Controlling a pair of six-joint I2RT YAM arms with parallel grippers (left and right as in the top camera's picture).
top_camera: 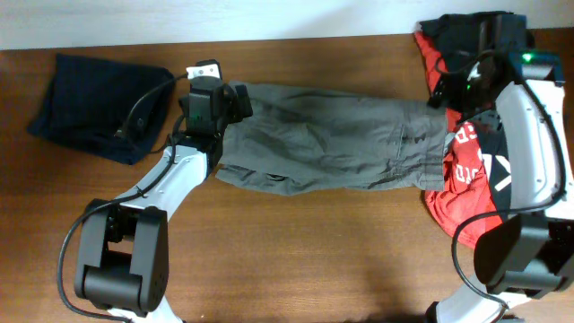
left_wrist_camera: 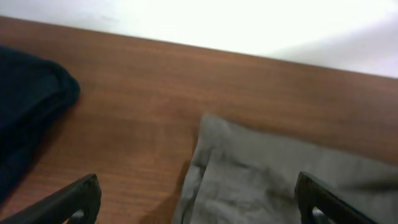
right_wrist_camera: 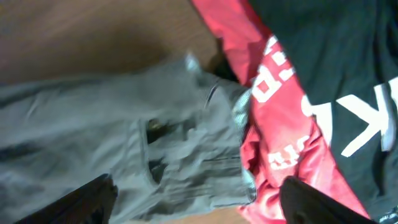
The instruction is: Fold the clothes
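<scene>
The left gripper [left_wrist_camera: 199, 205] has its jaws spread wide, with nothing between them. Its two dark fingers [left_wrist_camera: 74, 200] show at the bottom corners of the left wrist view, well apart. They sit over the left end of the shorts [top_camera: 332, 144]. Whether the fingers touch the cloth cannot be told.

The right gripper [right_wrist_camera: 202, 200] is also spread wide and holds nothing. Its dark fingers [right_wrist_camera: 93, 198] frame the right end of the shorts. There the cloth shows stitched seams, a small dark mark too blurred to name, and a paler grey inner edge.

The shorts are grey-olive and wrinkled. They lie flat on the brown wooden table [top_camera: 296, 260], stretched out as one long band from left to right. Along their near edge, towards the left, a fold of cloth shows a dark slit.

The right end of the shorts touches and partly covers a red T-shirt [top_camera: 466, 179] with white lettering. A black T-shirt [right_wrist_camera: 336, 62], also with white lettering, lies on the red one, further right of the shorts.

Left of the shorts, with bare wood between, lies a dark navy garment [top_camera: 94, 103], folded into a rough square. A black cable from the left arm crosses its near corner.

Beyond the far edge of the shorts a strip of bare wood runs to a pale surface. On the near side of the shorts stand the two arms, white links on black bases, one at each end.
</scene>
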